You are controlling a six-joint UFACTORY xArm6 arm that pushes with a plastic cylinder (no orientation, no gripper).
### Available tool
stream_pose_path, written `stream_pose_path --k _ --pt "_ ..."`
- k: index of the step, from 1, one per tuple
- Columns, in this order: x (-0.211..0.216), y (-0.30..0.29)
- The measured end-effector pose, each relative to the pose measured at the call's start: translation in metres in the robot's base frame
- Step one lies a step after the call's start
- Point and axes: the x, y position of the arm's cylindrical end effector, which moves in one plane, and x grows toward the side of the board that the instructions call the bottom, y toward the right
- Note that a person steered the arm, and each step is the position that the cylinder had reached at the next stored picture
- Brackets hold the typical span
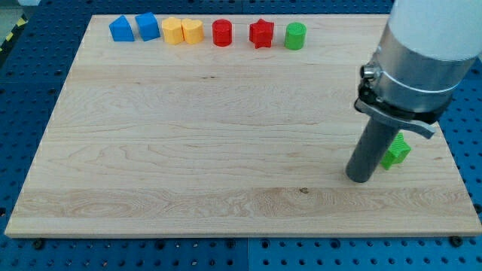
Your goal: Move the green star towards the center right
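Note:
The green star (397,153) lies on the wooden board (188,135) at the view's lower right, partly hidden behind my rod. My tip (359,179) rests on the board just left of and slightly below the star, close to it; I cannot tell whether they touch. The arm's large grey and white body fills the view's upper right corner.
A row of blocks lines the board's top edge: two blue blocks (120,29) (147,26), two yellow blocks (172,31) (192,31), a red cylinder (221,33), a red star (261,34) and a green cylinder (295,36).

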Motion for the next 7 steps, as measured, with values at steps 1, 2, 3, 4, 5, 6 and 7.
stream_pose_path --k 1,2,3,4,5,6,7 --pt "0.0 0.026" --pt "-0.001 0.037" --pt "-0.003 0.044" --pt "-0.01 0.044" --pt "-0.017 0.044" --pt "-0.022 0.044" --pt "-0.028 0.044"
